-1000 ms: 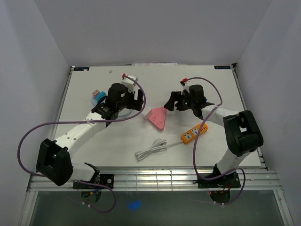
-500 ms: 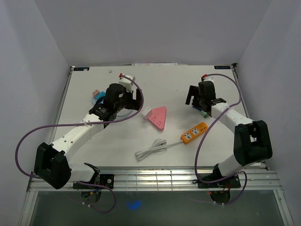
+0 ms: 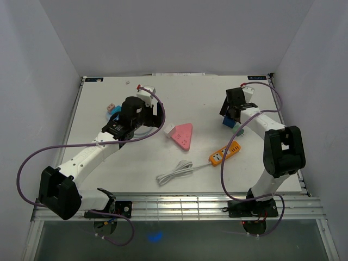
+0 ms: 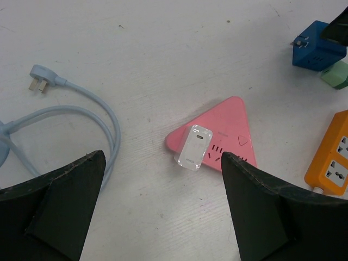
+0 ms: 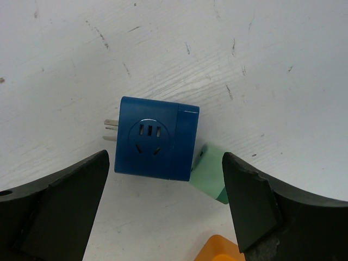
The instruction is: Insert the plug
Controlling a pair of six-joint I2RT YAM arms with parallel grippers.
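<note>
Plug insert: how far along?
Done: a small white charger block sits on the pink triangular socket hub, apparently plugged in. In hand: nothing; the right gripper hangs open over the blue cube adapter, and the left gripper is open too. Left: grasp that adapter and seat its prongs, probably in the orange power strip.

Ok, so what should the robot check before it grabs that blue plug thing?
1. Right gripper open: ok.
2. Blue adapter lined up under it: ok, it lies between the jaws.
3. Adapter's prongs free: ok, nothing on them.
4. Green block clear of the adapter: not ok, it touches one corner.
5. Orange power strip sockets empty: ok for the ones showing.
6. Left gripper out of the way: ok, open to the left of the pink socket.
</note>
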